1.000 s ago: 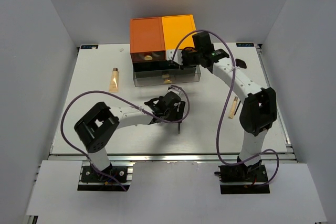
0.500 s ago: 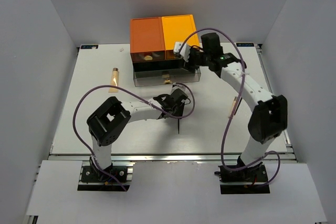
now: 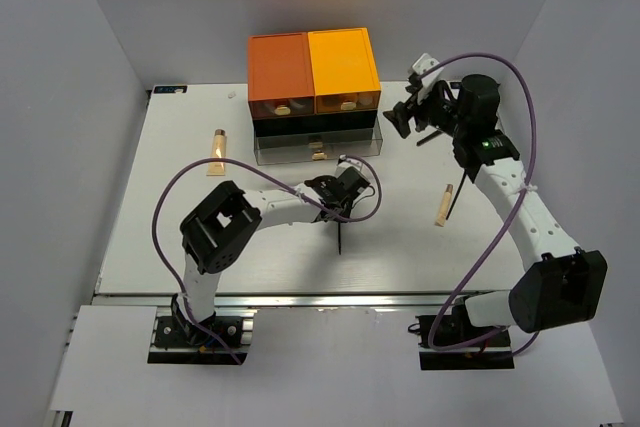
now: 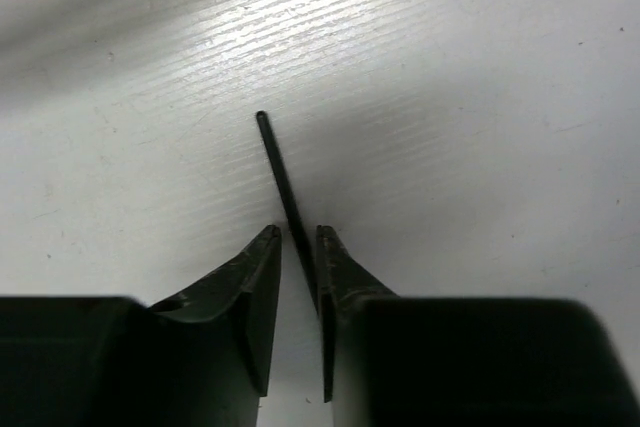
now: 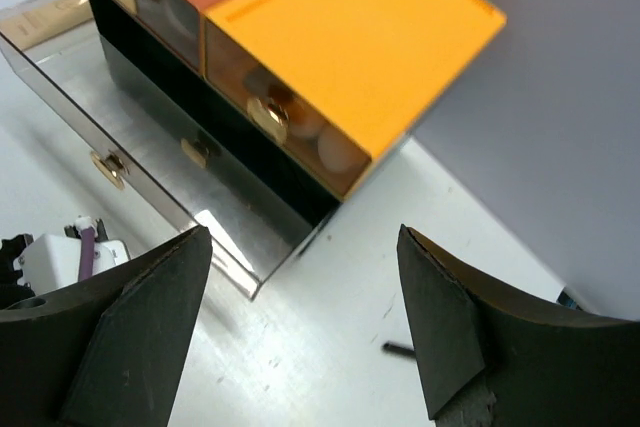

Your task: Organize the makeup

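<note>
Makeup, top view: two beige tubes lie on the table, one left of the drawer box, the other well to its right. Two thin black sticks are clear, one just in front of the left claw and one beside the right-hand tube. The right claw hangs just right of the box.

Left wrist view: one stick lies flat on the table and runs between the left claw's fingertips. The gap is narrow, with table showing on one side, so it is not yet clenched.

Right wrist view: the right claw is spread wide and released, holding nothing. The box has two orange upper drawers, and one clear lower drawer is pulled out. Two peach sponges show inside the lighter drawer. One black stick end lies on the table.
</note>
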Robot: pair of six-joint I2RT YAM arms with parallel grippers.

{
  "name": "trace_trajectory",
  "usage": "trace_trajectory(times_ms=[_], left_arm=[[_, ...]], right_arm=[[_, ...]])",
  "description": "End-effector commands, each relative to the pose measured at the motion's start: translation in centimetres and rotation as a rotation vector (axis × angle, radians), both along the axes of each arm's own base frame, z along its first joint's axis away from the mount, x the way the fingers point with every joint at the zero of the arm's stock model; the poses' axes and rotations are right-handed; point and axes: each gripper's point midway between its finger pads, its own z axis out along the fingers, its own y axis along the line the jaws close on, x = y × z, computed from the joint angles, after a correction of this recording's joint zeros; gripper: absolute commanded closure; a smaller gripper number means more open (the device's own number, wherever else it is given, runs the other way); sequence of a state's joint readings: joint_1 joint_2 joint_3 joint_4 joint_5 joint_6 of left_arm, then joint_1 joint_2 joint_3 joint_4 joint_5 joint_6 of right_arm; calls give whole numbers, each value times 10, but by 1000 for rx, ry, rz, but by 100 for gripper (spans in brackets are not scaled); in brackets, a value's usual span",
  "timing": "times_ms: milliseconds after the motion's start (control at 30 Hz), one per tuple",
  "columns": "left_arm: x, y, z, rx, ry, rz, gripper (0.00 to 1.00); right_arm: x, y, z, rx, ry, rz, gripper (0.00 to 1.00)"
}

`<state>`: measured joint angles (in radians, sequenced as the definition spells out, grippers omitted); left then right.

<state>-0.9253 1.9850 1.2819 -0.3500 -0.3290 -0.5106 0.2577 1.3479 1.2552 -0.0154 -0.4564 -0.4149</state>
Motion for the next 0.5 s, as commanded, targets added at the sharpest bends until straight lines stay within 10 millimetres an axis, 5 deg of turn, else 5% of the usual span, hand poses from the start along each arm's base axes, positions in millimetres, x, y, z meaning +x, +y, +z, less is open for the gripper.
trace_trajectory(times_ms=[0, 300, 467], left_arm=[[-45, 37, -55, 214, 169, -30, 71], [-56, 47, -65, 254, 205, -19, 100], [-50, 36, -48, 209, 178, -25, 100]], right_arm=[[-3, -15, -1, 99, 58, -43, 20], [-5, -44, -17, 140, 105, -116, 21], [-9, -52, -26, 141, 121, -147, 20]])
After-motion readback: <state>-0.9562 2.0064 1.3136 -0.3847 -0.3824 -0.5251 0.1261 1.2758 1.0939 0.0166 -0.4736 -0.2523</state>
